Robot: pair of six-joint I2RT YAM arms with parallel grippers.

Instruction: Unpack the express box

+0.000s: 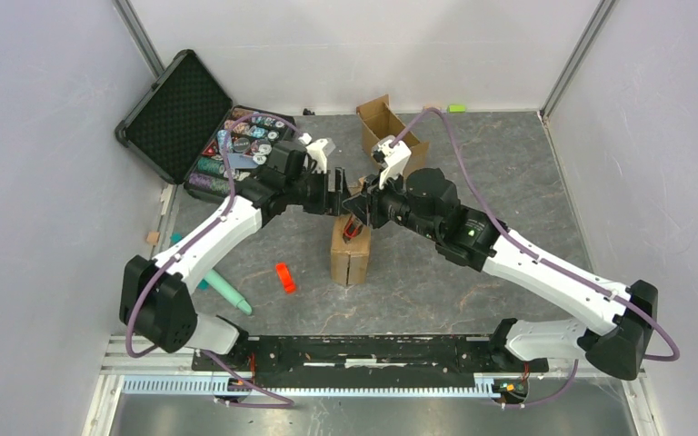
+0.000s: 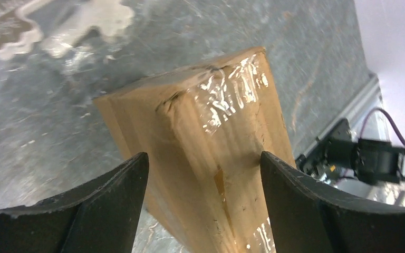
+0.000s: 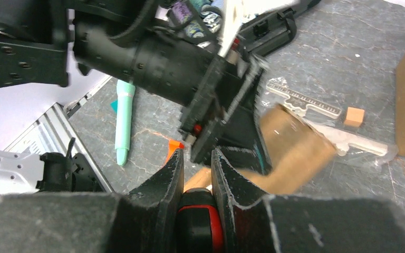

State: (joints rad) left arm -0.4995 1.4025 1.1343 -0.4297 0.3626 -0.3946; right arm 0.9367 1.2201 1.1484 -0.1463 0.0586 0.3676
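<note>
The express box [image 1: 350,254], brown cardboard, is held at a tilt by my left gripper over the middle of the table. The left wrist view shows its taped upper end [image 2: 216,121] between the spread fingers [image 2: 111,200] of my left gripper [image 2: 203,158], which is closed on the box and holds it. In the top view the left gripper [image 1: 341,189] grips the far end of the box. My right gripper [image 3: 196,155] is shut on a black and red cutter [image 3: 203,221], held close over the box [image 3: 295,153] and facing the left gripper. From above, the right gripper [image 1: 357,221] sits at the box's top.
An open black case [image 1: 177,118] of poker chips lies at the back left. A second, open cardboard box [image 1: 386,127] stands at the back. An orange piece [image 1: 284,277] and a mint-green pen [image 1: 227,291] lie left of the express box. A small tan cube [image 3: 354,116] sits beyond it.
</note>
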